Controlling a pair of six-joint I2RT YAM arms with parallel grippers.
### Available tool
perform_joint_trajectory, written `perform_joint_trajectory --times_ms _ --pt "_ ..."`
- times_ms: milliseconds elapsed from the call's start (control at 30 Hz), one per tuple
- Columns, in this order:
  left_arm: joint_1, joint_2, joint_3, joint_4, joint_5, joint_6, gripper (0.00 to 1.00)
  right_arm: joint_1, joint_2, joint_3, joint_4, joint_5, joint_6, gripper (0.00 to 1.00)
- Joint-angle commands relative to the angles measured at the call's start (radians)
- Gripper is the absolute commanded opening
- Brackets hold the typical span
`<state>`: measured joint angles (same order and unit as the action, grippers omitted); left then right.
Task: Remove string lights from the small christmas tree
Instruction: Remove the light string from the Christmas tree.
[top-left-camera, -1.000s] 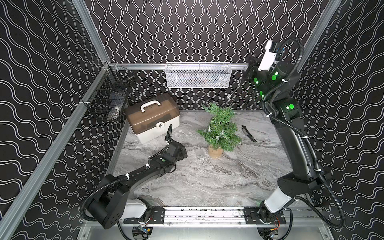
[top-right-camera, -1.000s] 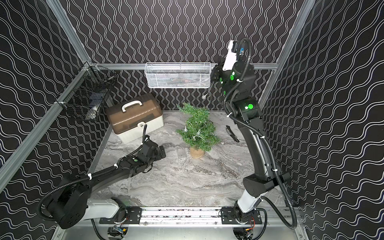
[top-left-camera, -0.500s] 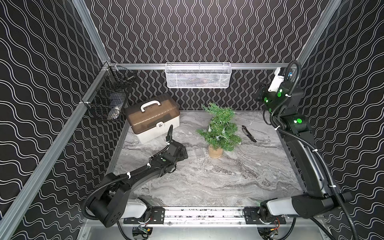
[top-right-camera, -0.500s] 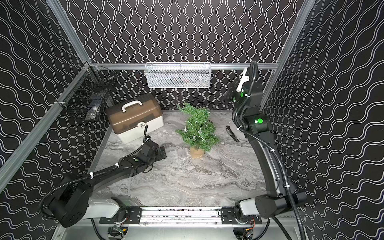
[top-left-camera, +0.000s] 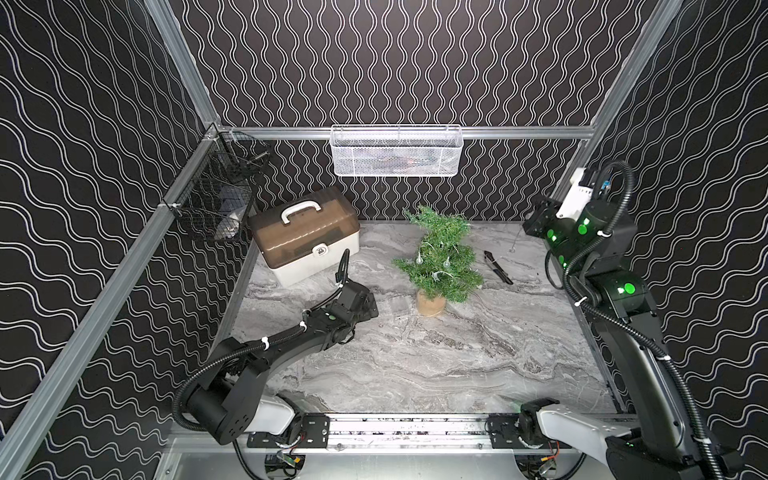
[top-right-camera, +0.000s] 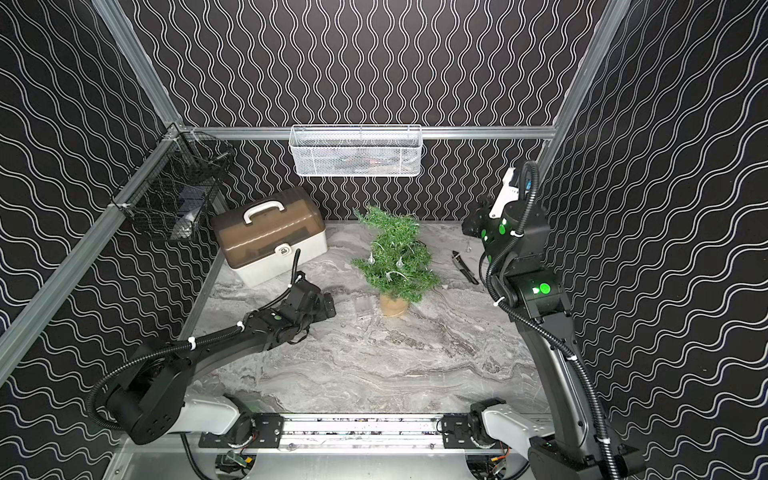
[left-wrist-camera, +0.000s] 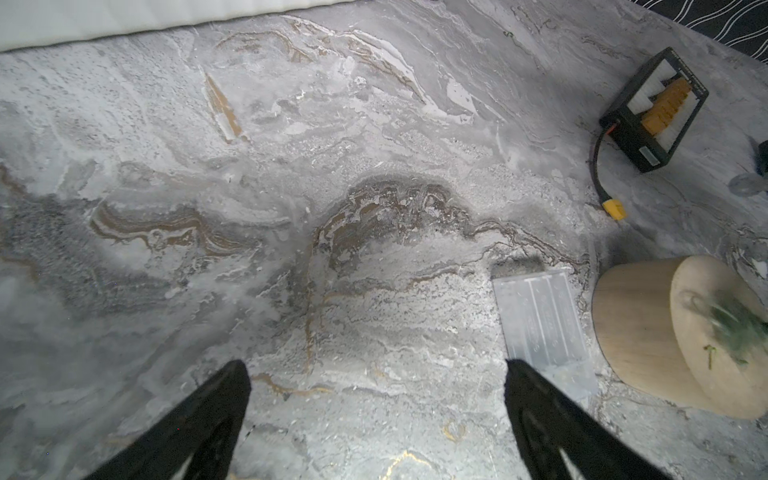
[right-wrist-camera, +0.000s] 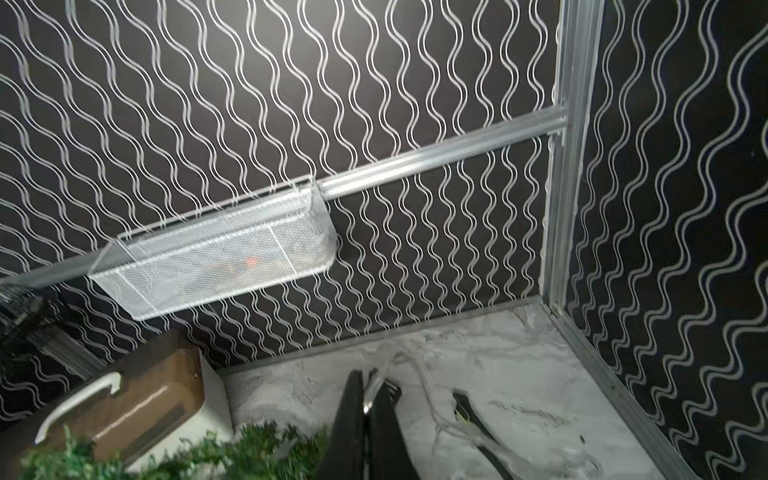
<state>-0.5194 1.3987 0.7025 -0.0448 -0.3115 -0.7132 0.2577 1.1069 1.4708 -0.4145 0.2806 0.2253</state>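
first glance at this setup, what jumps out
A little green tree stands toward the back of the marble table, string lights looped through its branches. The right pincer, raised near the back right corner, is shut on the lights' wire, while the left pincer sits open, low over the table beside the tree.

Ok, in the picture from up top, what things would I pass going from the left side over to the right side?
You'd pass the black wire basket → brown-lidded box → left tool, open → little tree → small black object → right tool, pinching the light string.
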Motion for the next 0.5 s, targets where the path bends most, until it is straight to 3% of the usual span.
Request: perform_joint_trajectory --times_ms 0,200,467 --pt "-0.001 0.007 0.009 0.025 0.006 -0.023 0.98 0.0 -0.044 -0.056 -0.075 0.059 0.016 0.0" --pt "-0.001 0.025 0.021 0.032 0.02 -0.029 0.98 0.0 -0.129 -0.172 -0.15 0.149 0.078 0.0" --pt "-0.005 0.028 0.025 0.029 0.036 -0.034 0.97 -0.008 -0.099 -0.332 -0.165 0.157 0.189 0.0"
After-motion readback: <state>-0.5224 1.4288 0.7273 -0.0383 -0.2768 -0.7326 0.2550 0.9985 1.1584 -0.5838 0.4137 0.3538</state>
